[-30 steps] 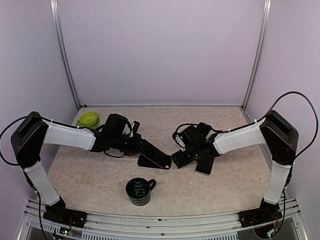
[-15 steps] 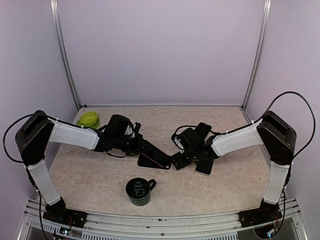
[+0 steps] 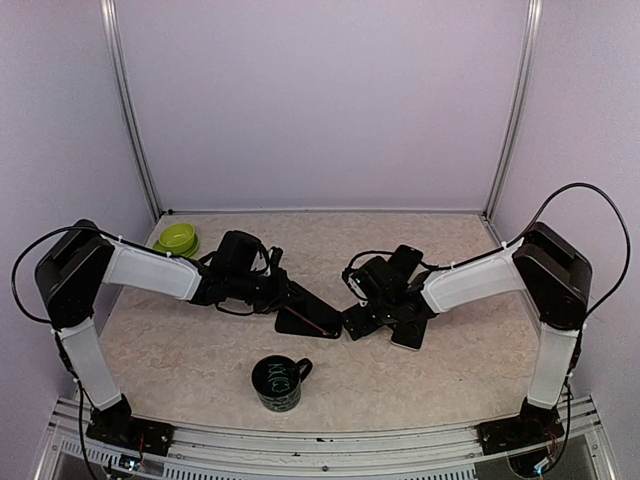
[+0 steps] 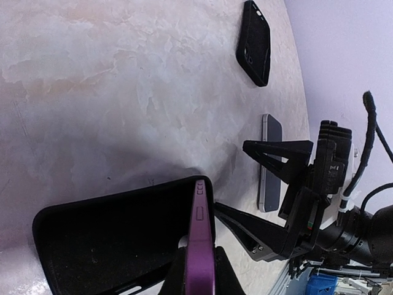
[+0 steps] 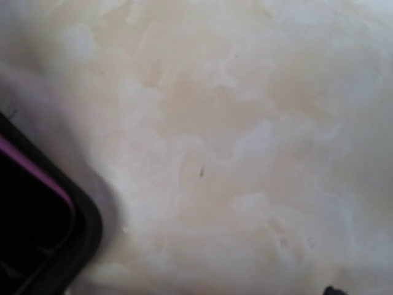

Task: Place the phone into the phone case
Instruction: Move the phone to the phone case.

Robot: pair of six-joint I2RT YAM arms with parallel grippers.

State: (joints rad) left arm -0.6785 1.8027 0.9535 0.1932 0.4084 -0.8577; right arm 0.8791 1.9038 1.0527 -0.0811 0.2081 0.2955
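We see the phone (image 4: 270, 161) lying flat right of the table's (image 3: 190, 365) centre, partly under the right gripper (image 3: 360, 322), whose fingers stand spread and empty; that arm is nearer. The left gripper (image 4: 196, 279) pinches the case (image 4: 110, 239), tilted up near the centre

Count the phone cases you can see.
2. The purple-edged case is clamped in the left gripper, its jaws shut on it; a second black case lies flat farther away, beyond the phone. More may be hidden from view.
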